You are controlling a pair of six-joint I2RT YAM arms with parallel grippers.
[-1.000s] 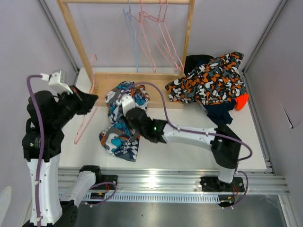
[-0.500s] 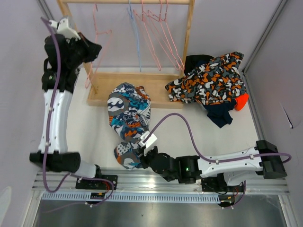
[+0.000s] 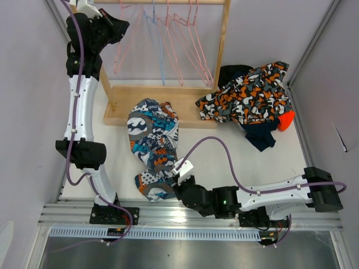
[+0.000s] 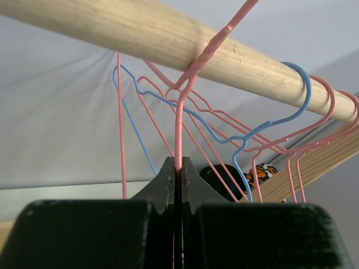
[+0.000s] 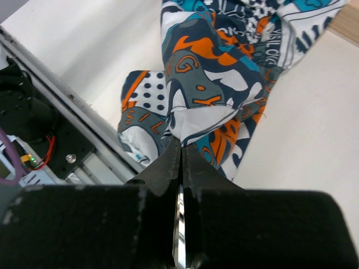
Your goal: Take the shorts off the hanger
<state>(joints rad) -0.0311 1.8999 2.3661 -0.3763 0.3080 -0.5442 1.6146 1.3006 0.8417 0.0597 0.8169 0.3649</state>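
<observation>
A white table top (image 3: 224,151) is seen from above, closed in by pale grey walls, with a light wooden clothes rack (image 3: 224,39) standing at its far side. The left gripper (image 4: 178,168) is raised to the rack's round rail, and its jaws are pressed tight on a thin pink wire hanger (image 4: 178,129), whose wire crosses the rail above. More pink hangers and a blue wire hanger (image 4: 269,120) are hooked over the rail beside it. The teal-orange-white graphic print shorts (image 3: 152,140) lie crumpled on the table in front of the rack's base. Their near end is pinched in the closed right gripper (image 5: 180,151), low by the table's near edge. At the far right, the orange-grey-white camouflage shorts (image 3: 247,95) are heaped over black (image 3: 230,73), navy (image 3: 261,137) and bright orange (image 3: 286,120) pairs.
</observation>
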